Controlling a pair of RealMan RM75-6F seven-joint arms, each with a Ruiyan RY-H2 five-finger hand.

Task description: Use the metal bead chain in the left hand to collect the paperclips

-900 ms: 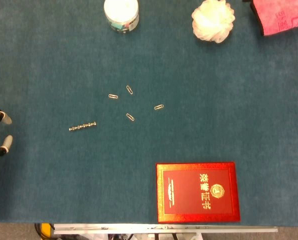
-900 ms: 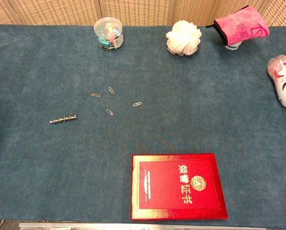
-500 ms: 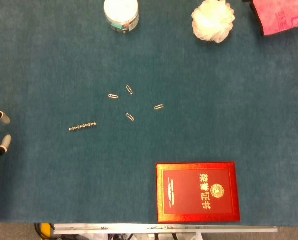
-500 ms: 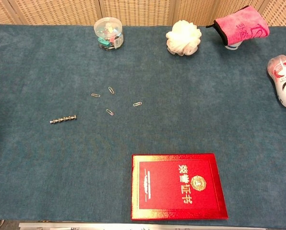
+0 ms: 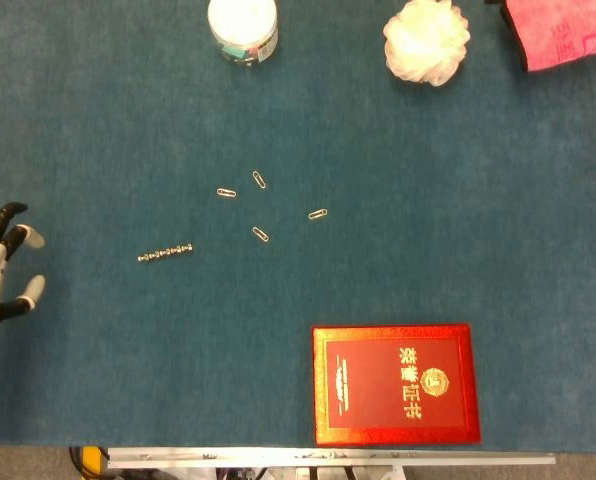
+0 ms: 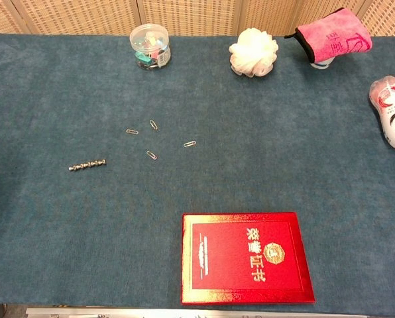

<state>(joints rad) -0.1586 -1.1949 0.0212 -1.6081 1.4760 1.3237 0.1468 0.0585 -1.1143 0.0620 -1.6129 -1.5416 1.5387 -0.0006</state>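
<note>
While left hand [image 5: 0, 270] hovers (fingers [image 5: 30, 290] spread) | beaded metal chain [image 5: 165, 252] on felt.

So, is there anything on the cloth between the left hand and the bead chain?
No. In the head view only bare blue cloth lies between the left hand and the bead chain.

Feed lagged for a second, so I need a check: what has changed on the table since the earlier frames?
The left hand has come further in from the left edge, fingers apart, holding nothing. The bead chain and paperclips lie where they were, untouched.
</note>
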